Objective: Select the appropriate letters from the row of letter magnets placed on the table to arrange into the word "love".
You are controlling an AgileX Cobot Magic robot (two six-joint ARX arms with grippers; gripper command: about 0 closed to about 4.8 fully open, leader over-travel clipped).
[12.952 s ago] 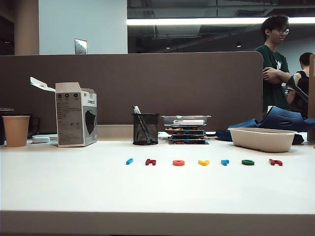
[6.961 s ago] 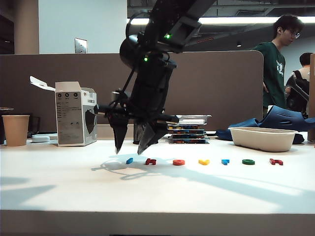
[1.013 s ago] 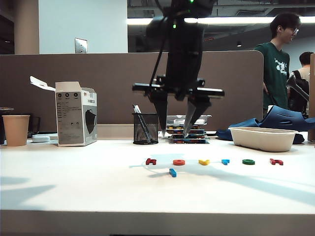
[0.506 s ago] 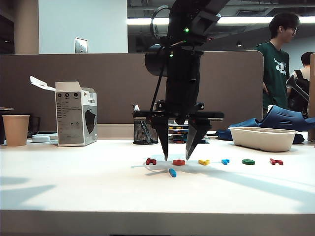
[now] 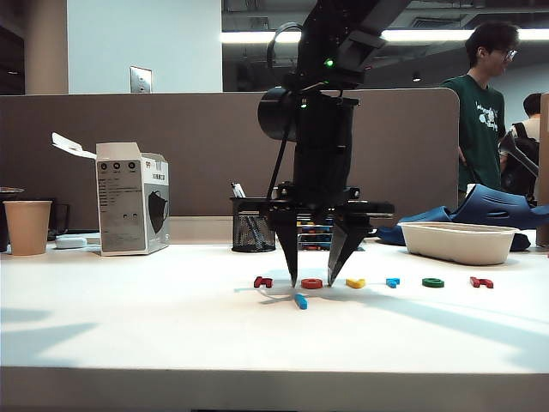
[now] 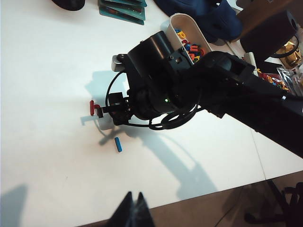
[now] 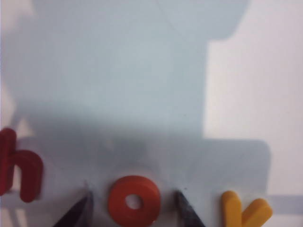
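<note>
Right gripper (image 5: 313,279): jaws wide apart, straddling the orange ring (image 7: 134,201), gripping nothing.
Left gripper (image 6: 132,215): fingers together, empty.
Table (image 5: 129,326): white; blue bar (image 5: 300,301) toward front edge.

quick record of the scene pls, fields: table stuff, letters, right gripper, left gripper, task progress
table: white table with paper cup, white box, mesh pen holder, tray
letters in row: dark red h, orange ring, yellow v, light blue letter, green letter, dark red letter
pulled out: blue bar, lying in front of the row
right gripper: open, lowered with a finger on each side of the orange ring
left gripper: fingertips together, off to the side above the table edge
progress: orange ring not yet gripped
</note>
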